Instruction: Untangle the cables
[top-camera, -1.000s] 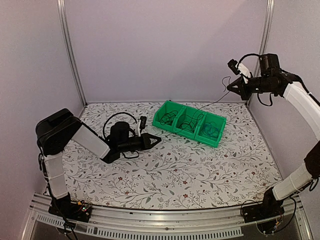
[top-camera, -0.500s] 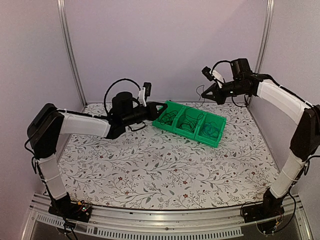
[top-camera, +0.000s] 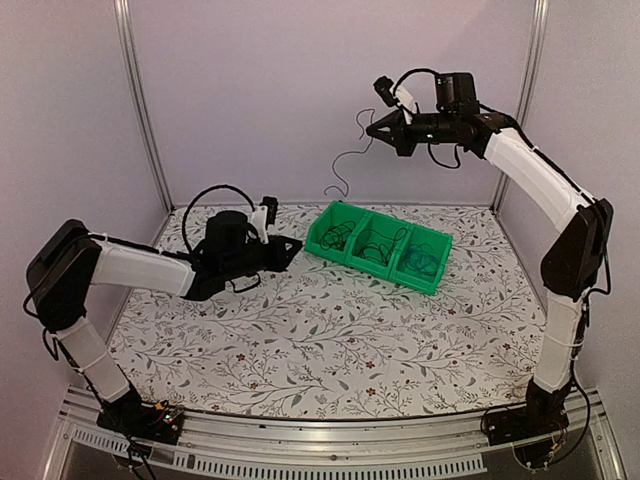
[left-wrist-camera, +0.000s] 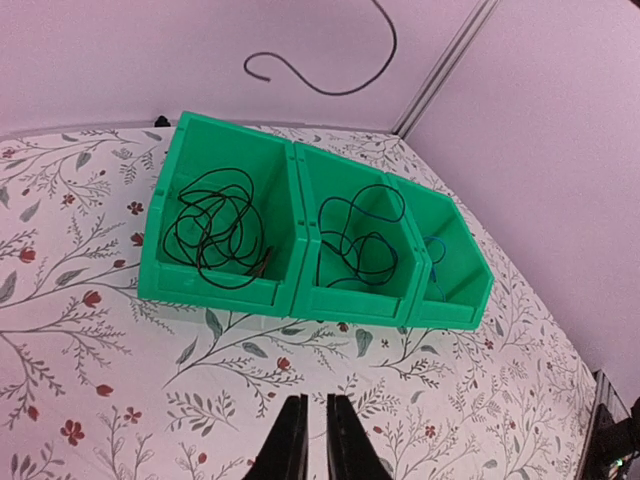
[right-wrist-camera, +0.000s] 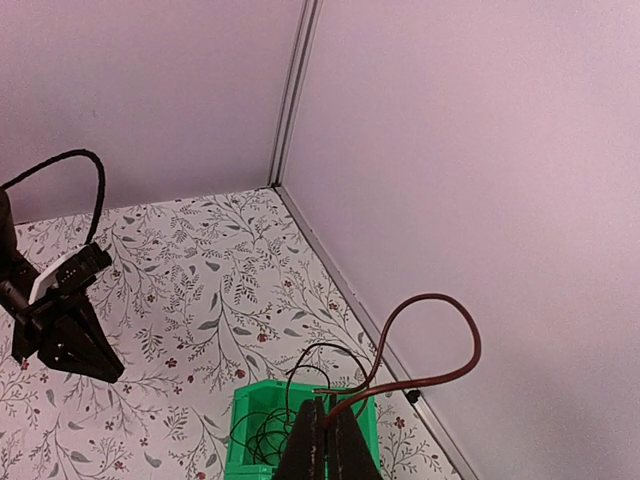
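My right gripper (top-camera: 375, 128) is raised high above the table's back. It is shut on a thin dark brown cable (right-wrist-camera: 440, 320) that loops up from its fingertips. The cable's free end (top-camera: 345, 165) dangles in the air above the left end of the bins and also shows in the left wrist view (left-wrist-camera: 330, 85). A green three-compartment bin (top-camera: 372, 264) holds a black cable (left-wrist-camera: 210, 225) in its left cell, a black and blue one (left-wrist-camera: 360, 235) in the middle cell and a blue-teal one (left-wrist-camera: 435, 250) in the right cell. My left gripper (top-camera: 297, 245) is low, just left of the bin, closed to a narrow slit and empty.
The floral tablecloth (top-camera: 330, 340) covers the table inside plain walls with metal corner posts (top-camera: 140, 110). A thick black hose (top-camera: 205, 200) loops off the left arm. The bin's front wall (left-wrist-camera: 210, 285) faces my left fingers (left-wrist-camera: 290, 440).
My right gripper has moved left and up, and the brown cable now hangs free of the bin. My left gripper reached toward the bin's left end, then drew back and down.
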